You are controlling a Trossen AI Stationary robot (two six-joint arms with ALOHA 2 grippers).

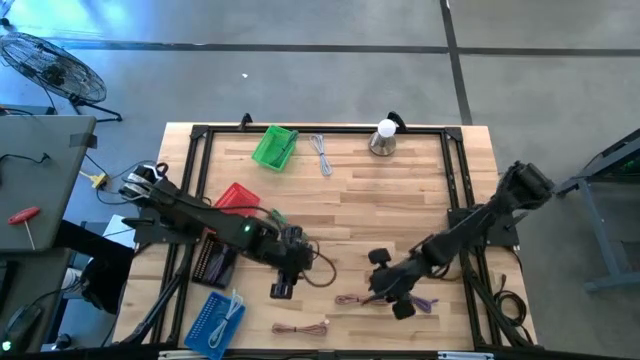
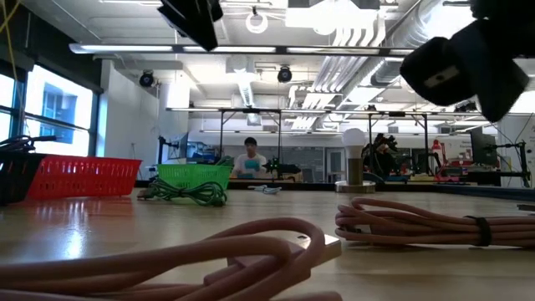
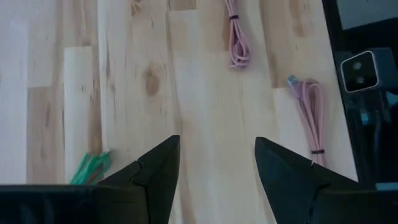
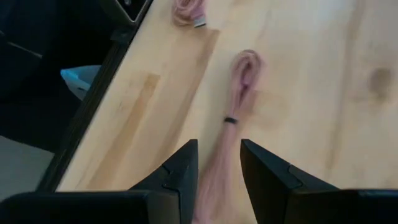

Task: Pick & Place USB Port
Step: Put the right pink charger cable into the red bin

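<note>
Two bundled pink USB cables lie flat on the wooden table near its near edge. One carries a black tie. The other ends in a blue-tipped plug. My right gripper hangs over the tied cable, its fingers a narrow gap apart with the cable's strands showing between them. My left gripper is half open over bare wood, left of both cables. A green cable lies beside it. My right gripper comes at the tied pink cable from above, slanting from the table's right, with one finger on either side of its strands and the fingers along the bundle. I cannot tell whether the fingers touch it. The looped end lies on the table.
A green basket, a grey cable and a light bulb on a stand sit along the far edge. A red basket, a dark tray and a blue basket stand at the left. The middle is bare wood.
</note>
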